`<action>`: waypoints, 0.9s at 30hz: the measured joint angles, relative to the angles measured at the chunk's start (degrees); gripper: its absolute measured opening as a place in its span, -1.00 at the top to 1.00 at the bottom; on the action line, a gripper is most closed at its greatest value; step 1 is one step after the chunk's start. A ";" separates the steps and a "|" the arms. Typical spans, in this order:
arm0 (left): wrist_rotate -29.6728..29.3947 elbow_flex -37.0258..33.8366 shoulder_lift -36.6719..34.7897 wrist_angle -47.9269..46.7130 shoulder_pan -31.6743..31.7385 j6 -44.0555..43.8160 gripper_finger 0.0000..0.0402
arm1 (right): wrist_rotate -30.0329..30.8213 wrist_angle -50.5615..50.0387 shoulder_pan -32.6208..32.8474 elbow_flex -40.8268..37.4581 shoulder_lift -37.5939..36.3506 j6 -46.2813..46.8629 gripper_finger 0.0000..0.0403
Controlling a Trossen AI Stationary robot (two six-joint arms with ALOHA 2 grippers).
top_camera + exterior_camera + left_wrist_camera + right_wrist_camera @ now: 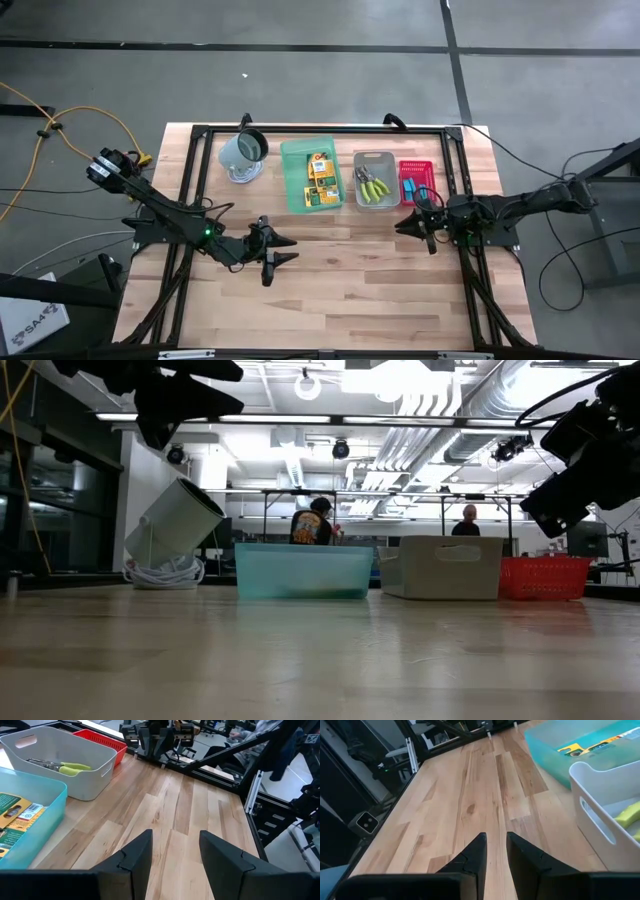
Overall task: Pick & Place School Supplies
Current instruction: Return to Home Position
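The left gripper [175, 834], fingers [135, 857] parted, hangs over the wooden table [175, 805] near the green tray [95, 775] holding yellow-orange boxes [75, 768].

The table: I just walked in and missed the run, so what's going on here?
Nothing is being handled. The left gripper hovers over the table mid-way, fingers open and empty; the right gripper hangs before the red tray, likewise. The yellow-orange boxes lie in the green tray, the plier-like tools in the grey tray, blue erasers in the red one. A tilted mug stands beside the green tray.
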 joint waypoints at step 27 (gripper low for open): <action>7.57 -4.41 -4.99 1.43 2.57 12.17 0.21 | -0.18 0.90 0.02 -0.02 0.04 0.44 0.67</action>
